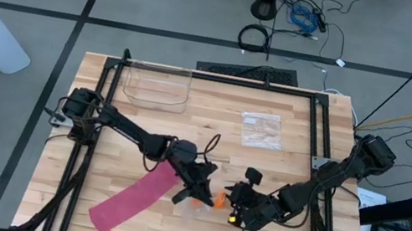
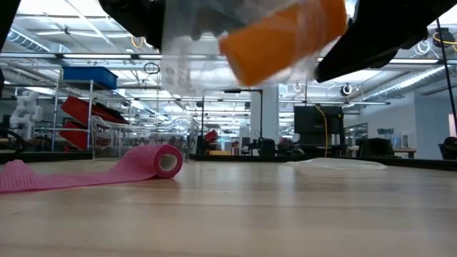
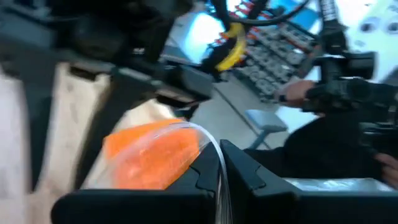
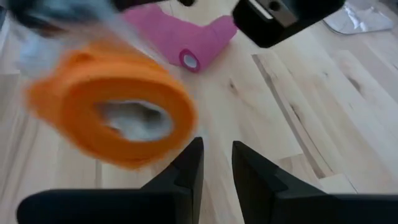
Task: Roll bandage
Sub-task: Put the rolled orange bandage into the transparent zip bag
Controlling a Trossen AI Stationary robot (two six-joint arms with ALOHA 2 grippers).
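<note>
An orange bandage roll (image 1: 212,199) sits inside a clear plastic wrapper (image 3: 208,140) and hangs well above the table in the low view (image 2: 285,36). My left gripper (image 1: 200,189) is shut on the wrapper. My right gripper (image 1: 235,199) is just to the right of the roll, its fingers (image 4: 186,171) narrowly open with nothing between them; the roll's open end (image 4: 112,112) faces it. A pink bandage (image 1: 136,197) lies partly unrolled on the table, its rolled end (image 2: 168,160) resting on the wood and its tail spread toward the near left. My left gripper pinches the clear wrapper's thin film edge (image 3: 219,168) between its two fingers, beside the orange roll (image 3: 155,155). The roll and wrapper are lifted clear of the table, the roll lying tilted beside the fingers.
A clear plastic box (image 1: 158,86) stands at the far left of the table. An empty clear bag (image 1: 260,129) lies at the far middle and shows in the low view (image 2: 335,163). Black frame rails (image 1: 317,135) run along the table's sides.
</note>
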